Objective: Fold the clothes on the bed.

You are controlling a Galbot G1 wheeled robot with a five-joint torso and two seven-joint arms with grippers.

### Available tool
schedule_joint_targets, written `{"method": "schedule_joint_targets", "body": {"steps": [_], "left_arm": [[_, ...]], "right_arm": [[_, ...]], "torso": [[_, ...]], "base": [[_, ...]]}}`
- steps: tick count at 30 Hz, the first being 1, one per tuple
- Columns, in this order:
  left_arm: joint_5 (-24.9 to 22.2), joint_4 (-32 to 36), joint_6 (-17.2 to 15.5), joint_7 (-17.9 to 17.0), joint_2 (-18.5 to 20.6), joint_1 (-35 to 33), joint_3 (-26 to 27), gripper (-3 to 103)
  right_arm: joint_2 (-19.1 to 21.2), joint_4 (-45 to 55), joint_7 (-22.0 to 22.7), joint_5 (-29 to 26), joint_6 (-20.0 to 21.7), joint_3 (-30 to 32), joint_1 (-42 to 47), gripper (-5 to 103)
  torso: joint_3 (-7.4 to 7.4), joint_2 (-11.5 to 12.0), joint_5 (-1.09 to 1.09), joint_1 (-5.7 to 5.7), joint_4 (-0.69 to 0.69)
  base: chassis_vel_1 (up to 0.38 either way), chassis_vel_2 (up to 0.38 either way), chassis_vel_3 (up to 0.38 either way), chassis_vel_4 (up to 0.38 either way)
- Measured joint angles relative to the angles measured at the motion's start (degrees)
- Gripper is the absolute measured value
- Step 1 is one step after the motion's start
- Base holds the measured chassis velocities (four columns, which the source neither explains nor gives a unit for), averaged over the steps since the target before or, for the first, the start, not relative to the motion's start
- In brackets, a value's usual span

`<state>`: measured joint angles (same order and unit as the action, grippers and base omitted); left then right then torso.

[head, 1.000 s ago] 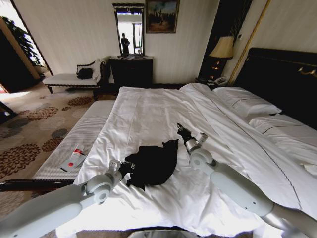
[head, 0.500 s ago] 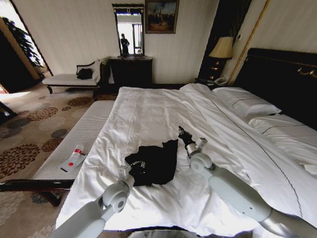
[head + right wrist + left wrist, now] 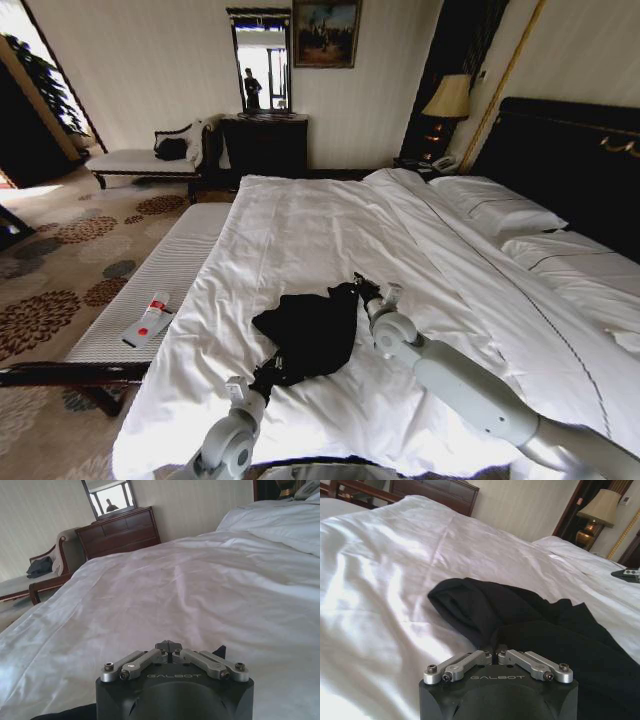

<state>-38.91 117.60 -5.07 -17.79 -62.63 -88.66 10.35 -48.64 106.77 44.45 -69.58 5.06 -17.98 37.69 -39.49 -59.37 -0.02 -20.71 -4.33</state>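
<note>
Black metal fingers of my left gripper (image 3: 268, 375) are pressed together on the near hem of the crumpled black soft-fabric T-shirt (image 3: 312, 330); from the left wrist camera the gripper (image 3: 494, 649) has its linkage bars folded inward and its tips buried in the dark cloth (image 3: 540, 630), so I cannot see the fingertips themselves. My right gripper (image 3: 360, 288) sits at the shirt's far right corner, where a small point of fabric stands up. In the right wrist view its fingers (image 3: 169, 645) are drawn together to a tip, with a dark sliver of cloth just beside them, but I cannot tell whether fabric is actually caught between them.

The shirt lies bunched in a rough heap on the near middle of the large white-sheeted bed (image 3: 300, 230). Its long axis runs diagonally, from the left gripper near the foot edge up toward the right gripper. Any lettering is folded out of sight, and I cannot make out sleeves or neckline.

Beyond it, wrinkled white sheet stretches to the white pillows (image 3: 495, 205) and the tall dark headboard (image 3: 560, 150) on the right. A long white-cushioned bench (image 3: 160, 285) runs beside the bed on my left, carrying a small white-and-red tube (image 3: 149, 320).
</note>
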Motion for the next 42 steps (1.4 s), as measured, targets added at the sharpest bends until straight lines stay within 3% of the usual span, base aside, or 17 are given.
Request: {"method": "schedule_joint_targets", "body": {"steps": [4,5,6,8,10,12,15,17,18,19,21,27,31,33,36,39,42], "left_arm": [[1.6,-0.3,1.1,-0.2,-0.3,-2.2,3.9,0],[1.7,-0.2,1.2,-0.3,-0.6,-2.5,5.0,0],[1.7,-0.2,1.2,-0.3,-0.6,-2.5,5.0,0],[1.7,0.1,1.2,-0.5,-0.8,-3.1,7.5,0],[1.8,0.2,1.3,-0.6,-0.8,-3.6,8.8,0],[1.9,0.6,1.5,-0.6,-0.8,-4.0,8.9,0],[3.0,3.2,1.5,-0.6,-1.4,-5.0,7.2,0],[3.1,3.9,1.5,-0.5,-1.6,-5.1,6.7,0],[3.5,5.6,1.4,-0.4,-1.9,-5.4,5.5,0],[4.0,7.0,1.3,-0.4,-2.0,-5.7,4.4,0],[6.1,9.2,1.4,-0.1,-2.0,-6.6,2.4,0],[8.2,12.3,1.5,0.0,-2.2,-7.9,0.1,0],[9.0,13.1,1.4,-0.1,-2.6,-8.8,-0.7,0],[9.0,13.2,1.4,-0.1,-2.6,-8.8,-0.6,0],[8.8,13.2,1.4,-0.2,-2.6,-8.8,0.1,0],[8.8,13.1,1.4,-0.2,-2.6,-8.7,0.2,0],[9.0,13.0,1.4,-0.2,-2.7,-8.7,0.2,0]], "right_arm": [[-0.6,4.3,6.4,-8.7,4.5,-4.4,-4.3,0],[-1.0,6.5,10.1,-12.9,7.2,-5.4,-5.9,0],[-1.0,6.5,10.1,-12.9,7.2,-5.4,-5.9,0],[-2.4,10.0,18.9,-22.0,13.3,-6.5,-8.6,0],[-3.8,11.0,24.3,-27.1,17.3,-6.9,-10.5,0],[-4.8,10.7,26.3,-28.7,18.7,-7.2,-11.5,-3],[-7.1,8.0,28.3,-29.3,20.6,-8.3,-12.8,13],[-7.6,7.2,28.4,-29.2,20.7,-8.6,-12.9,13],[-8.8,5.5,28.4,-28.2,20.8,-9.1,-12.9,24],[-9.6,4.2,28.4,-27.2,20.8,-9.4,-12.7,24],[-11.0,1.9,28.3,-25.5,21.1,-10.1,-12.4,35],[-13.6,-2.1,30.5,-24.7,23.2,-10.4,-11.6,51],[-14.8,-4.0,32.9,-24.7,25.5,-10.6,-11.2,73],[-14.9,-4.0,33.4,-25.1,25.9,-10.6,-11.3,73],[-15.5,-3.6,34.7,-26.9,26.7,-10.4,-11.6,88],[-16.6,-4.3,34.7,-26.7,26.7,-10.3,-11.7,97],[-17.8,-5.5,34.7,-26.2,26.8,-10.3,-11.7,100]], "torso": [[0.00,0.0,-0.03,0.00,0.00],[0.00,0.0,-0.04,0.00,0.00],[0.00,0.0,-0.04,0.00,0.00],[0.00,0.0,-0.03,0.00,0.01],[0.00,0.0,-0.03,0.00,0.00],[0.00,0.0,-0.04,0.00,0.00],[0.00,0.0,-0.04,-0.01,0.02],[-0.01,0.0,-0.03,-0.01,0.02],[-0.01,0.0,-0.01,-0.01,-0.01],[0.00,0.0,-0.02,-0.01,-0.01],[-0.01,0.0,-0.01,-0.01,0.00],[0.00,0.0,-0.02,-0.01,0.00],[-0.01,0.0,-0.01,-0.01,0.00],[0.00,0.0,-0.01,-0.01,0.00],[0.00,0.0,-0.02,-0.01,-0.01],[0.00,0.0,-0.02,-0.01,0.00],[0.00,0.0,-0.02,-0.01,0.00]], "base": [[0.000,0.000,0.000,0.000],[0.000,0.000,0.000,0.000],[0.000,0.000,0.000,0.000],[0.000,0.000,0.000,0.000],[0.000,0.000,0.000,0.000],[0.000,0.000,0.000,0.000],[0.000,0.000,0.000,0.000],[0.000,0.000,0.000,0.000],[0.000,0.000,0.000,0.000],[0.000,0.000,0.000,0.000],[0.000,0.000,0.000,0.000],[0.000,0.000,0.000,0.000],[0.000,0.000,0.000,0.000],[0.000,0.000,0.000,0.000],[0.000,0.000,0.000,0.000],[0.000,0.000,0.000,0.000],[0.000,0.000,0.000,0.000]]}}
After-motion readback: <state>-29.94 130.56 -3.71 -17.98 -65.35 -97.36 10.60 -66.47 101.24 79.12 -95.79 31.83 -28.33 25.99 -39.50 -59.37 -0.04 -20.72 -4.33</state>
